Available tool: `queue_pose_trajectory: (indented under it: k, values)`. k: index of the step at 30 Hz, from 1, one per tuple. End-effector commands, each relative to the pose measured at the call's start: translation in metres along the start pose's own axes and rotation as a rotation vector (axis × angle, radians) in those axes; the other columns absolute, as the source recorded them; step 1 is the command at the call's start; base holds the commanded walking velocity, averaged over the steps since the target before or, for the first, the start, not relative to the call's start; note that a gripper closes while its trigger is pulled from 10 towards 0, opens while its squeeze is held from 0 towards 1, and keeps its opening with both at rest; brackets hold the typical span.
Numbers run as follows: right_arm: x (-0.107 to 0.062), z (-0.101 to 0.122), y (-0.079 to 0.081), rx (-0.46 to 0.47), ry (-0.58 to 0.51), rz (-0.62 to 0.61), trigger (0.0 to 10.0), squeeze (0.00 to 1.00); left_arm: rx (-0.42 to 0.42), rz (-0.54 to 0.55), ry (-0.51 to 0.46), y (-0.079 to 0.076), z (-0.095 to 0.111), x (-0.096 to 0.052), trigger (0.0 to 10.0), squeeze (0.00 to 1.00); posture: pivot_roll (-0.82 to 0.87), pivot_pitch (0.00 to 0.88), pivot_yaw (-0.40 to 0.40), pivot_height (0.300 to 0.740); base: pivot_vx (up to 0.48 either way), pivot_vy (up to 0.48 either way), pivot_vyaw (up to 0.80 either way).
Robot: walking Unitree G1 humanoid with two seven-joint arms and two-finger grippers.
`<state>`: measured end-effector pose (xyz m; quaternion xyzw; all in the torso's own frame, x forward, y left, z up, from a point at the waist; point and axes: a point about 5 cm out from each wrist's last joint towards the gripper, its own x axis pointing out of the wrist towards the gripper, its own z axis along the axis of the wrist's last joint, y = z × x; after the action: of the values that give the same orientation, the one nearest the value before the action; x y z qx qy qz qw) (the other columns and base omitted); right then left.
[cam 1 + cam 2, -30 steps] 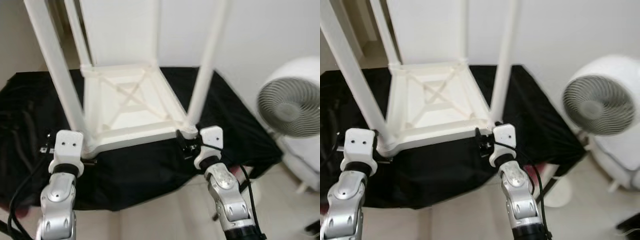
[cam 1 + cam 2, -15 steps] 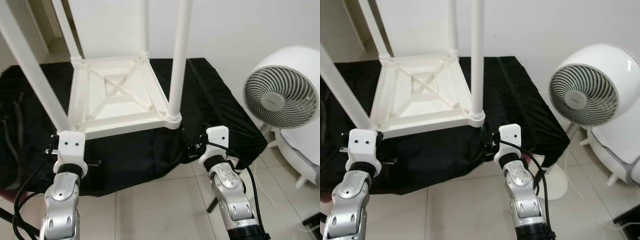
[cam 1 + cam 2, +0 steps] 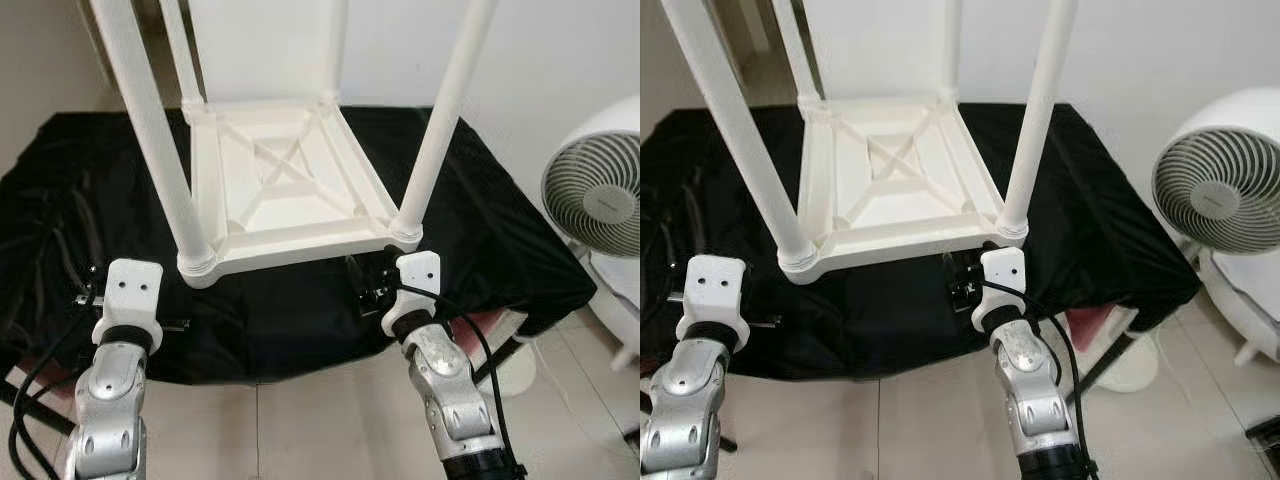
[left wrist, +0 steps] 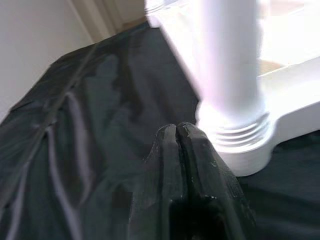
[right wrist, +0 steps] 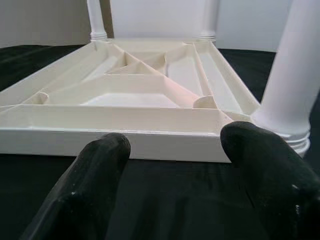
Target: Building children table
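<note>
A white children's table (image 3: 290, 190) lies upside down on a black cloth (image 3: 80, 200), its legs pointing up. The near left leg (image 3: 155, 140) and near right leg (image 3: 440, 120) stand at the front corners. My left gripper (image 4: 176, 131) is shut and holds nothing. It hovers over the cloth just beside the threaded base of the near left leg (image 4: 235, 135). My right gripper (image 5: 175, 145) is open, low over the cloth, facing the tabletop's near edge (image 5: 115, 137) close to the near right leg. In the eye view the right gripper (image 3: 368, 282) sits just before that corner.
A white round fan (image 3: 600, 195) stands on the tiled floor at the right. The cloth hangs over the front edge of the surface. Black cables (image 3: 40, 370) trail by my left arm. A white wall is behind the table.
The whole view has swung, so the camera moved. Against the table, my right gripper is back in front of the near right corner after standing off to its right.
</note>
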<state>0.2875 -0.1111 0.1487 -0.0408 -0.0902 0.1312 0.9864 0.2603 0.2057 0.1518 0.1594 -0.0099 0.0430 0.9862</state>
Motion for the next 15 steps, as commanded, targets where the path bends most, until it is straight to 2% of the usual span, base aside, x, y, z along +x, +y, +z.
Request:
queue_pose_trajectory:
  k: [1,4,6,8,15]
  values:
    - [-0.002,-0.001,-0.001,-0.003,0.009,-0.003,10.0,0.0,-0.013,0.045,0.003,0.001,-0.001,-0.001,10.0,0.0,0.0,0.065,0.018,0.74,0.0,0.0,0.0]
    - [-0.002,-0.001,-0.001,-0.003,0.008,0.002,10.0,0.0,-0.024,0.04,0.003,0.0,-0.001,-0.001,10.0,0.0,0.0,0.065,0.018,0.74,0.0,0.0,0.0]
    - [-0.001,0.0,0.0,-0.009,0.002,0.007,10.0,0.0,-0.113,0.022,0.018,-0.003,-0.002,-0.001,10.0,0.0,0.0,0.065,0.018,0.74,0.0,0.0,0.22]
    - [-0.001,0.001,0.0,-0.01,0.001,0.006,10.0,0.0,-0.142,0.015,0.018,-0.004,-0.002,-0.001,10.0,0.0,0.0,0.065,0.018,0.74,0.0,0.0,0.44]
    - [0.005,0.012,-0.001,0.005,-0.036,-0.001,10.0,0.0,-0.157,-0.042,-0.014,-0.009,0.006,-0.003,10.0,0.0,-0.01,0.066,0.018,0.74,0.0,0.0,0.8]
